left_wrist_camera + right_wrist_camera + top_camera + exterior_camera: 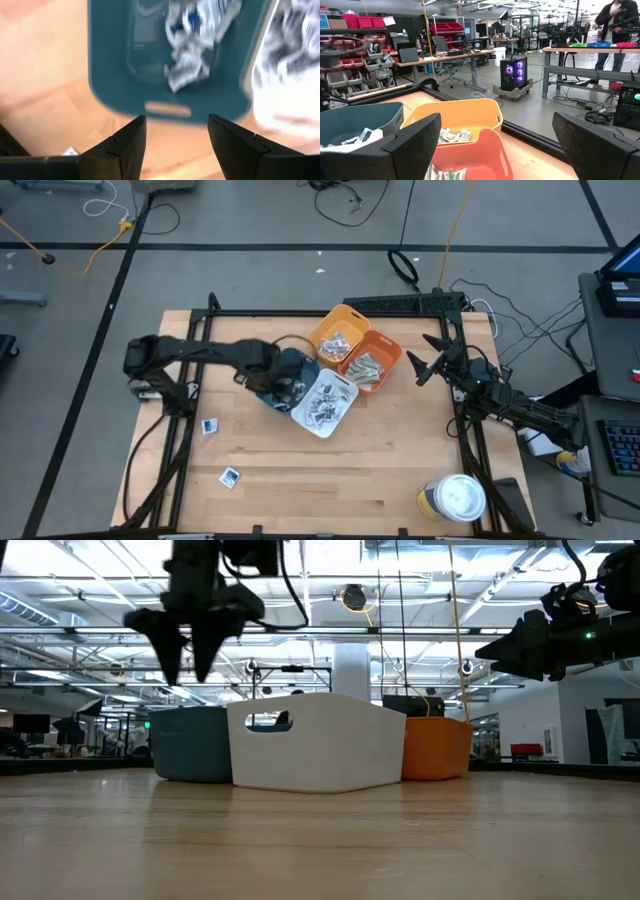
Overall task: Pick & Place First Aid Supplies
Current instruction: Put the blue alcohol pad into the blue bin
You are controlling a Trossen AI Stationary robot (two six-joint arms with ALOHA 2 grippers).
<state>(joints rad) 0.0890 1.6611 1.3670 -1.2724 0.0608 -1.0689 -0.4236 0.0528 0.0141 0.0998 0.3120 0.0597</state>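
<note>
Small white packets with blue marks lie heaped in the teal bin [170, 102], packets [192, 47]; more fill the white bin [325, 402], the yellow bin [338, 340] and the orange bin [372, 366]. Two loose packets rest flat on the table, one [209, 426] and another [231, 477]. My left gripper [176, 131] hovers open and empty above the teal bin's near rim, fingers pointing down; in the low view the left gripper [188, 670] stands well above the bins. My right gripper [420, 360] waits open in the air right of the orange bin, holding nothing.
The four bins stand clustered at the table's middle far part. A round white-lidded tub [455, 498] sits near the right front corner. Bare wood [330, 470] stretches in front of the bins. A person [620, 20] stands far off in the room.
</note>
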